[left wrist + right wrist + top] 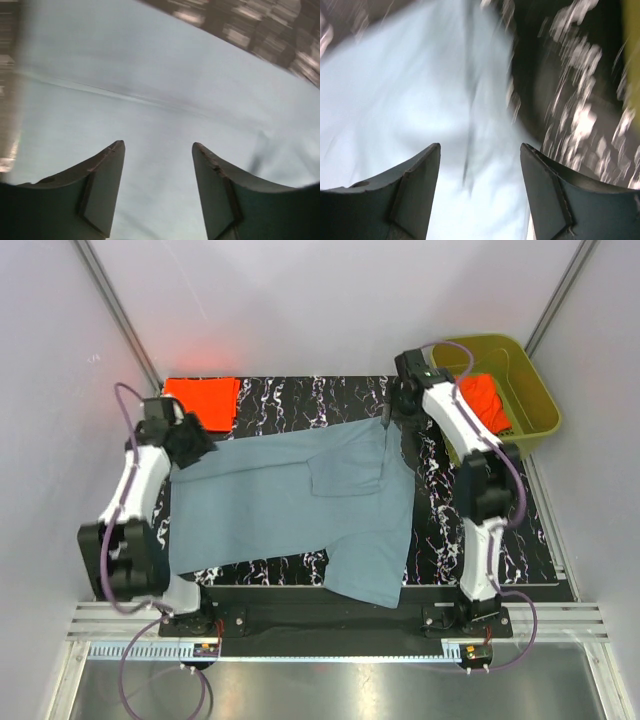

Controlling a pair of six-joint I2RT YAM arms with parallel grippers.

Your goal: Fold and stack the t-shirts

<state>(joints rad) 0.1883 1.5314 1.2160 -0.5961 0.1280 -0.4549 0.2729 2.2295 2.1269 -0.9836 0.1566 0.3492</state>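
Left gripper (157,145): jaws stood apart with nothing between them and blue-grey cloth directly below. The top view placed it at the far-left corner of the garment.

Right gripper (480,146): jaws were likewise apart and empty, over the far-right edge where cloth met the black marbled mat (300,390). The wrist view was blurred, so contact with the cloth could not be told.

Blue-grey t-shirt (270,510): it lay spread on the mat between the arms, skewed, with one flap doubled over the body right of centre.

Folded orange-red shirt (200,398): it sat at the far-left corner of the mat, just beside the left gripper.

Second orange-red shirt (485,400): it lay in the olive tub (535,410), at the mat's far-right corner.

Judgement: the step in hand appeared to be taking hold of the far edge for a fold.
- Both grippers would need to pinch at matching points on that edge.
- They should lift level and travel together, so the crease ran straight.
- The doubled flap would likely add bulk unless laid flat first.
- The left gripper should keep clear of the folded orange-red shirt.
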